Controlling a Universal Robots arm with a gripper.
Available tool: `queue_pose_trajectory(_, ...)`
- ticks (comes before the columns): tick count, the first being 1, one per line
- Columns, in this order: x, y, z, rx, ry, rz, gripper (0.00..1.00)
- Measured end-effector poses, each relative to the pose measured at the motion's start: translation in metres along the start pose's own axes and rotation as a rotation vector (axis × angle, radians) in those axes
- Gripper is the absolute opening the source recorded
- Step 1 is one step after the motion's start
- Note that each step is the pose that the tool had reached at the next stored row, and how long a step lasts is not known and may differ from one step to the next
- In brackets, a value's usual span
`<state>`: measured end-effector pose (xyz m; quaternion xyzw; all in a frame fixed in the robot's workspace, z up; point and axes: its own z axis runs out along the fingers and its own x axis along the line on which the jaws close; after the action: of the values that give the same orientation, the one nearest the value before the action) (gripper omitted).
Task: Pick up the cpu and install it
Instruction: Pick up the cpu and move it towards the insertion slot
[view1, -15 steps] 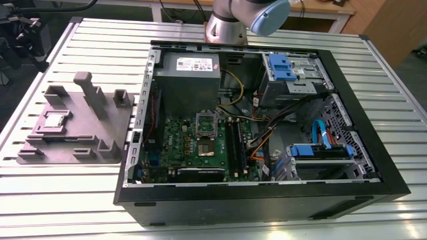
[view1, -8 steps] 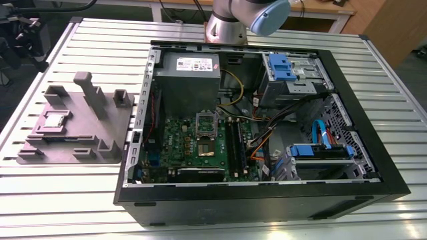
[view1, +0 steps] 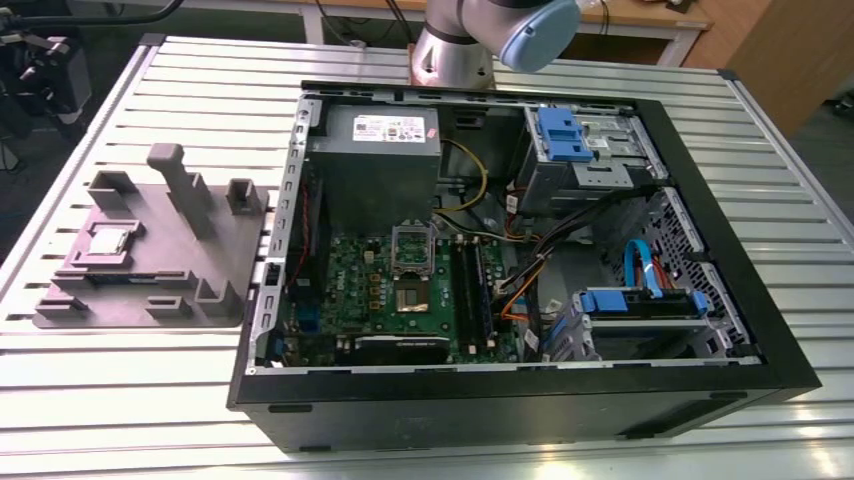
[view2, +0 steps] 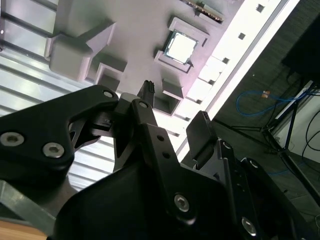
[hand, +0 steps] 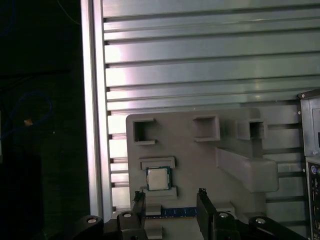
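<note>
cpu (view1: 107, 241): one;
grey tray (view1: 150, 272): one;
computer case (view1: 534, 405): one;
power-supply box (view1: 380, 150): one;
motherboard (view1: 400, 292): one;
blue drive brackets (view1: 561, 135): two;
gripper (hand: 170, 194): one;
fingers (hand: 205, 207): two

Robot arm (view1: 451, 55): silver-grey cylindrical link with a pale blue rounded joint cap (view1: 541, 35). Gripper (view2: 174, 104): matte black angular linkages and two slim fingers (view2: 155, 135), fastened by silver round-headed screws (view2: 181, 201).

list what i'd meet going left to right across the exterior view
tray with the cpu on it → motherboard → drive bay
</note>
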<state>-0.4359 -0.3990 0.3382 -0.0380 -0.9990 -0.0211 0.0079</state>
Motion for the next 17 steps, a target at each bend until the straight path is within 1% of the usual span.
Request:
queue_pose_trajectory(5,0.0002,-0.0001,0.0029,-0.0002,0.0006,-0.007,0.53)
queue_pose_trajectory(11,0.0002,-0.0002,0.0066,0.0004,0.0021,-0.04,0.53)
queue_pose_trajectory(17,0.0002,-0.0003,0.0074,0.0005,0.0022,-0.042,0.53)
